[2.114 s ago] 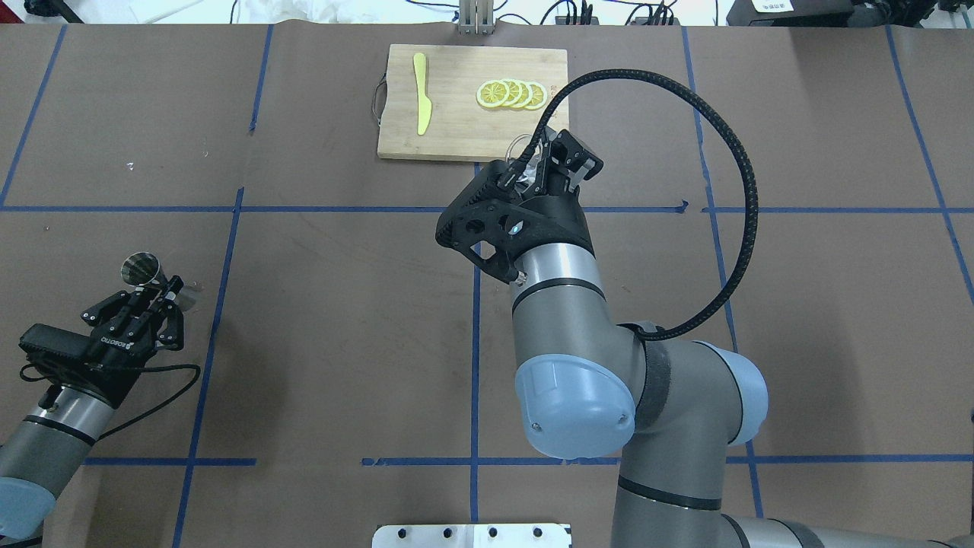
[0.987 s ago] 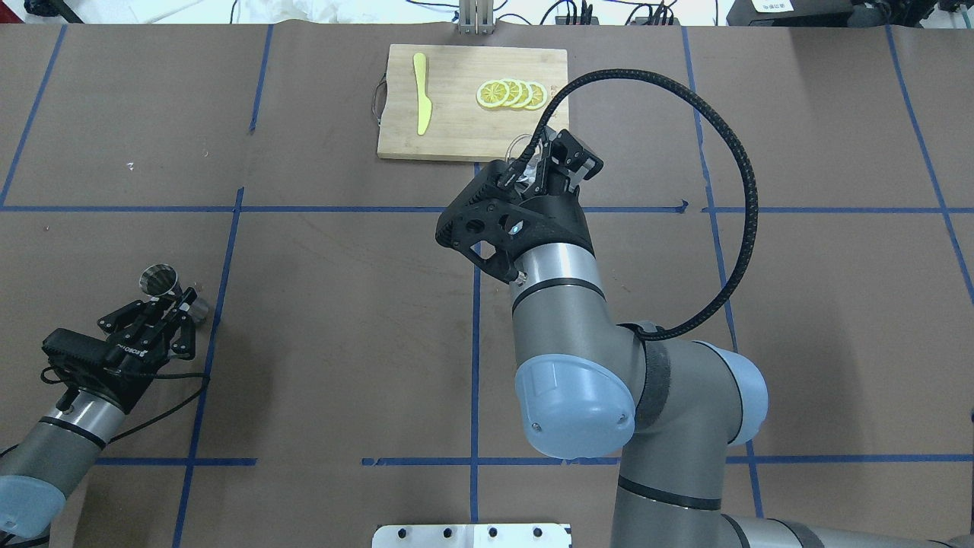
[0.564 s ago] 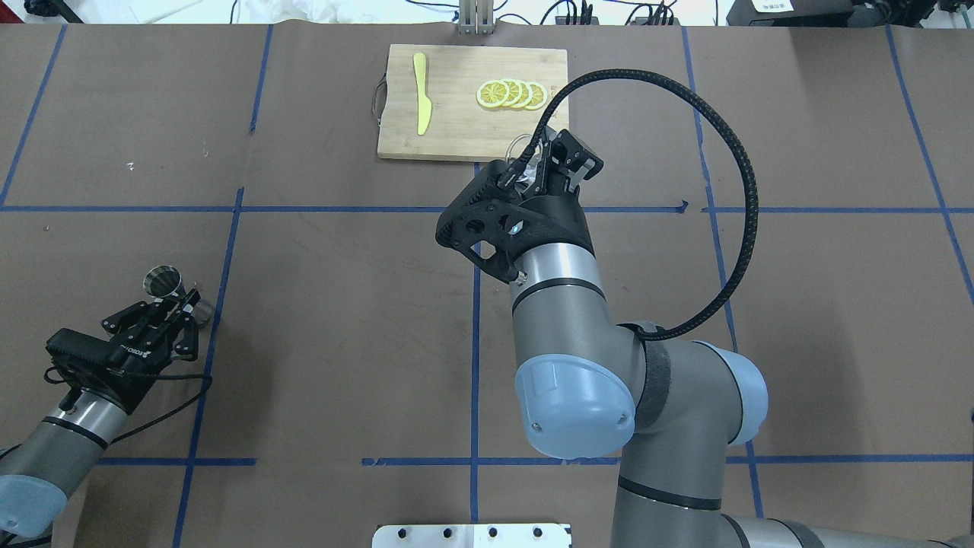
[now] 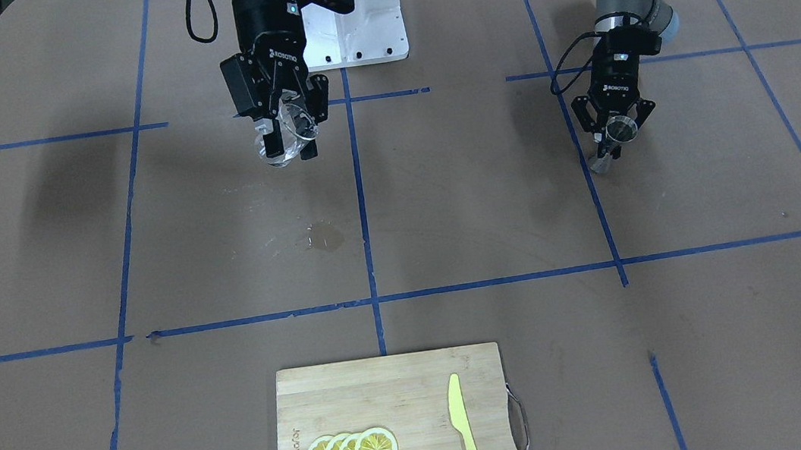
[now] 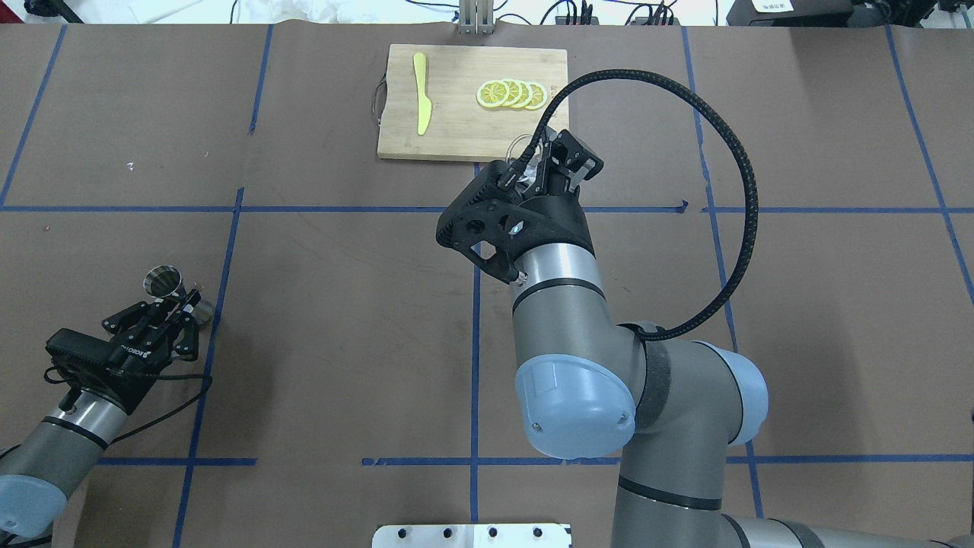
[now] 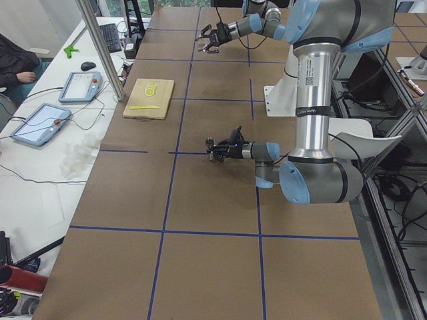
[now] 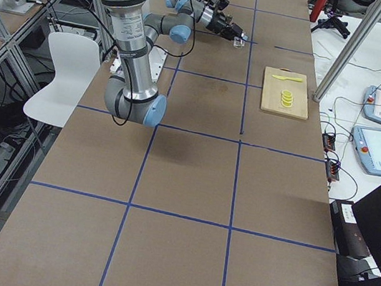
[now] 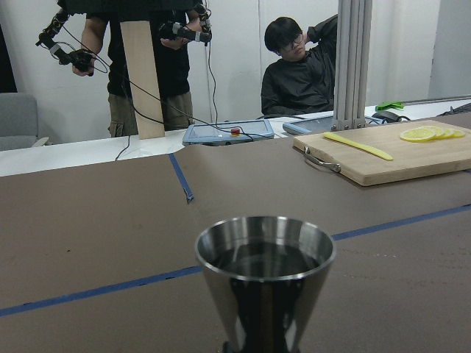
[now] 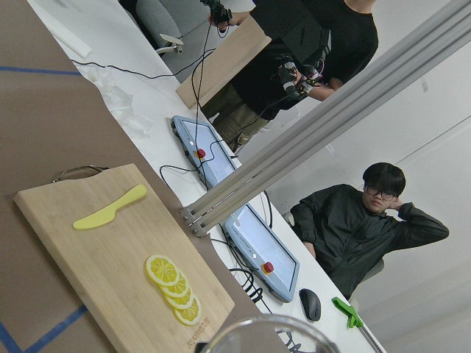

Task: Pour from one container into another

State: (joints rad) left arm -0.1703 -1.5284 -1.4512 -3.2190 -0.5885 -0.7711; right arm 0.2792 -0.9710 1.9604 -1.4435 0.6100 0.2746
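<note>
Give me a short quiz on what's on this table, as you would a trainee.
1. True or false: the jaws of the left arm are shut on the small silver-grey metal hourglass jigger.
2. What lies beside the yellow lemon slices on the pale wooden cutting board? A) a yellow knife B) a steel spoon C) a red lid
3. Which arm holds the small clear rounded glass cup off the brown-covered table?
Key: 1 true; 2 A; 3 the right arm.

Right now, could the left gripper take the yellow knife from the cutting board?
Probably not: the left gripper is shut on the jigger, and the yellow knife lies far from it.
</note>
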